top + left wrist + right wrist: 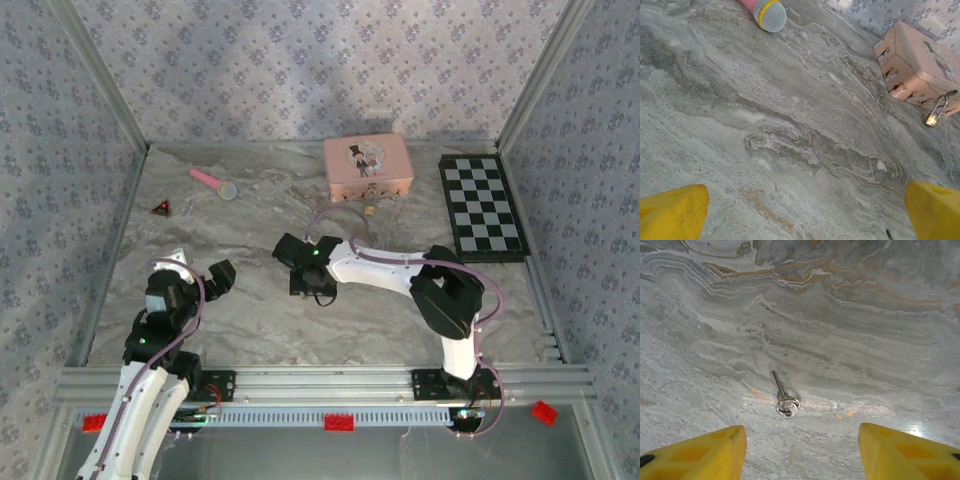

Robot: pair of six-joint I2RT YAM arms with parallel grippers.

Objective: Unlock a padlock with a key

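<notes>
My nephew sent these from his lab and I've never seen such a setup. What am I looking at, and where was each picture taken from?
Two robot arms are bolted at the near edge of the table. One picture looks down on both; the other two come from wrist cameras, so the yellow wedges are each arm's own fingers. The left tool and right tool are open, holding nothing. On the table lie a pink tin with a small brass padlock at its front, a checkerboard, a pink toy microphone and a red triangle. The key lies flat just ahead of the right tool.
</notes>
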